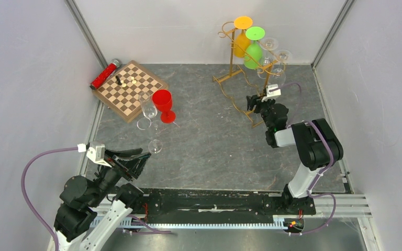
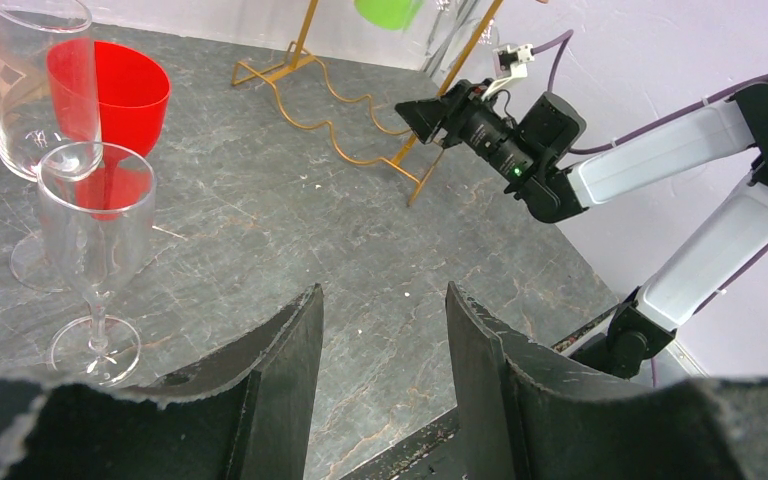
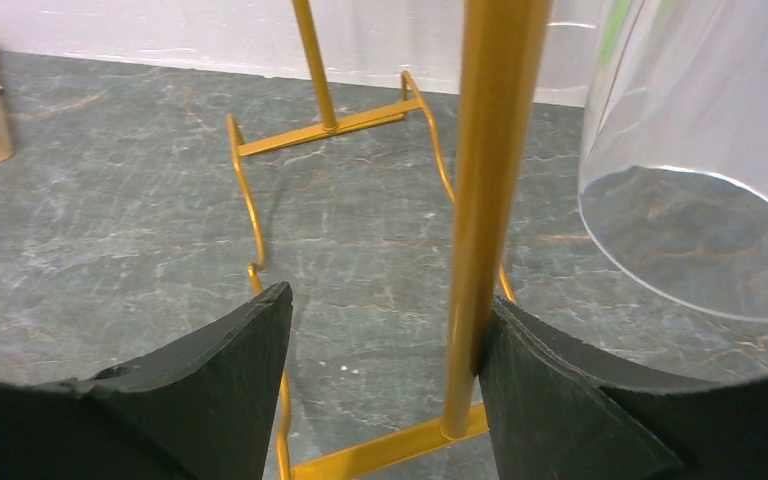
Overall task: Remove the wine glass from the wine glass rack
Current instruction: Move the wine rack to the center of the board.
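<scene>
Gold rack (image 3: 488, 180) post is standing between the spread right jaws, touching one; a clear glass (image 3: 700, 150) is hanging just beside; the left jaws are gaping, empty.

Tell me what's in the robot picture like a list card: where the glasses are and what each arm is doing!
rack: gold wine glass rack, back right of the table
hanging on rack: orange glass, green glass, clear hanging glasses
standing on table: red glass, tall clear glass, small clear glass
right end effector: open, rack post between its fingers
left end effector: open, empty
extras: chessboard, red tube
</scene>
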`<action>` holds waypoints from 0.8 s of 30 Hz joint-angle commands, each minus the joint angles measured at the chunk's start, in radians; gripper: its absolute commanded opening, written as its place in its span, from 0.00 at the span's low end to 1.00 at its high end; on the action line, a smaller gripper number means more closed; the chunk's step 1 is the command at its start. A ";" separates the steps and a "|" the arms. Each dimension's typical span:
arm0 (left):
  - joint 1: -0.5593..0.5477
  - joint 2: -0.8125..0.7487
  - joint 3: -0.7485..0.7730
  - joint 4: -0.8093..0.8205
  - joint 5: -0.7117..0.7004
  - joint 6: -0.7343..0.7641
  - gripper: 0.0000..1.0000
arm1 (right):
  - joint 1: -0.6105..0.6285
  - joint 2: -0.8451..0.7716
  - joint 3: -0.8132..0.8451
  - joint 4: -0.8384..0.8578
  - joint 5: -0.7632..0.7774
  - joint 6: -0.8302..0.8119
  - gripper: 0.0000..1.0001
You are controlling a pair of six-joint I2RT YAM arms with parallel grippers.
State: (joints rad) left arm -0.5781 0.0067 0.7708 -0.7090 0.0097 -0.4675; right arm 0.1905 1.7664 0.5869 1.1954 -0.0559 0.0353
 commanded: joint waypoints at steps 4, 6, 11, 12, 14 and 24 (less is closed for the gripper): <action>0.006 -0.034 0.000 0.029 0.011 0.043 0.55 | 0.065 0.002 0.013 0.085 -0.032 0.042 0.64; 0.006 -0.034 -0.001 0.027 0.011 0.043 0.55 | 0.079 0.003 0.014 0.086 -0.026 0.043 0.62; 0.006 -0.037 0.000 0.028 0.013 0.044 0.55 | 0.116 0.007 0.001 0.103 -0.013 0.042 0.55; 0.006 -0.037 0.000 0.028 0.014 0.044 0.55 | 0.123 0.009 -0.002 0.108 -0.012 0.044 0.55; 0.007 -0.037 0.001 0.028 0.014 0.044 0.55 | 0.135 0.012 -0.009 0.117 -0.008 0.046 0.54; 0.006 -0.039 -0.001 0.029 0.016 0.044 0.55 | 0.221 0.034 -0.014 0.163 0.000 0.059 0.56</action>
State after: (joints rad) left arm -0.5781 0.0067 0.7708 -0.7094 0.0101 -0.4675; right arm 0.3733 1.7824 0.5709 1.2694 -0.0441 0.0742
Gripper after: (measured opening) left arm 0.550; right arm 0.557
